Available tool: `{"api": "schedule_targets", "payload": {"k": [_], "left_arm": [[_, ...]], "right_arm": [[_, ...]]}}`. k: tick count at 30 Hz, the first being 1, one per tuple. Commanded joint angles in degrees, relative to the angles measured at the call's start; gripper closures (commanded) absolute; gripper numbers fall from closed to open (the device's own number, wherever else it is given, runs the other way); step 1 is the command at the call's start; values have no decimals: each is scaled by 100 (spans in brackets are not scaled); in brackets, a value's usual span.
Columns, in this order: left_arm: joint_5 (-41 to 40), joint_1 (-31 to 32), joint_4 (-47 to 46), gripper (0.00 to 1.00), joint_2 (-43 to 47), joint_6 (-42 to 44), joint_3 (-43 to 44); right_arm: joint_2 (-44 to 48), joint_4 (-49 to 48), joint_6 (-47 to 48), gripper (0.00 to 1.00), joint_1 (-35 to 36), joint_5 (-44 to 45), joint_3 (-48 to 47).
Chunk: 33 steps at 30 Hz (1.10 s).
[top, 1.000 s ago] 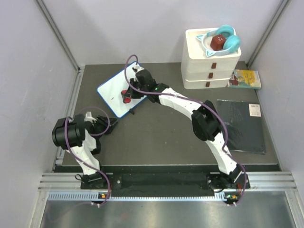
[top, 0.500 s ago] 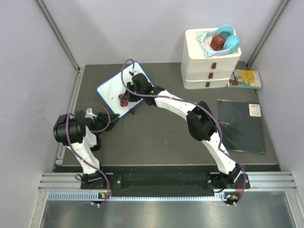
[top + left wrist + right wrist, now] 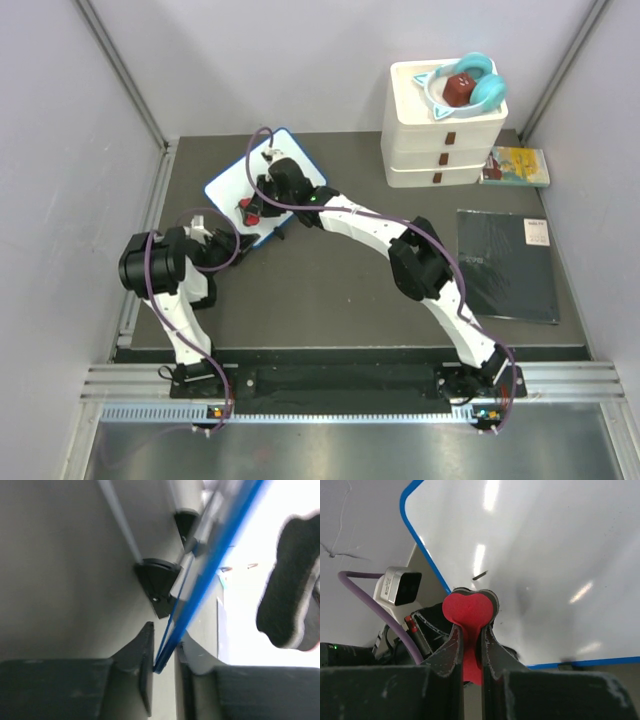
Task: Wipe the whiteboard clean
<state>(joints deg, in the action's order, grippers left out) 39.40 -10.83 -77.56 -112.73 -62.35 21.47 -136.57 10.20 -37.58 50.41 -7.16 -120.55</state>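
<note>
whiteboard [image 3: 232,185] sits upper left with its long side running lower-left to upper-right, left gripper [image 3: 164,652] pinching its blue edge, right gripper [image 3: 468,645] clamping a red eraser [image 3: 467,611]

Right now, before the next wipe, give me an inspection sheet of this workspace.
Surface: dark grey table mat, flat.
Job's things: whiteboard, blue-framed, mostly white, with a small dark stroke on it; red heart-shaped eraser in front of its face.
Clutter: white drawer stack with teal cat-ear headphones and a dark red block on top; booklet; black pad.
Grippers: left claw pinches the whiteboard's frame edge; right claw is shut on the eraser.
Cables: purple cable loops along each arm; no snag seen.
Surroundings: grey walls; metal rail at the near edge.
</note>
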Motion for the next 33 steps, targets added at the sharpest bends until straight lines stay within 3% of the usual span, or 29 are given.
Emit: {"api": "schedule_targets", "payload": {"k": [1, 9, 15, 23, 33], "left_arm": [[50, 20, -1647, 87, -363, -163, 120], [59, 28, -1597, 89, -338, -147, 41], [15, 98, -745, 91, 31, 240, 41], [-187, 388, 1057, 92, 787, 1277, 234], [-213, 450, 1261, 93, 928, 1418, 182]], "right_arm": [[-71, -413, -3, 100, 83, 135, -276], [-308, -483, 76, 100, 214, 320, -530], [-484, -448, 286, 100, 259, 530, -732], [-809, -642, 735, 100, 259, 874, -1127], [-1284, -905, 1007, 100, 224, 1637, -1665]]}}
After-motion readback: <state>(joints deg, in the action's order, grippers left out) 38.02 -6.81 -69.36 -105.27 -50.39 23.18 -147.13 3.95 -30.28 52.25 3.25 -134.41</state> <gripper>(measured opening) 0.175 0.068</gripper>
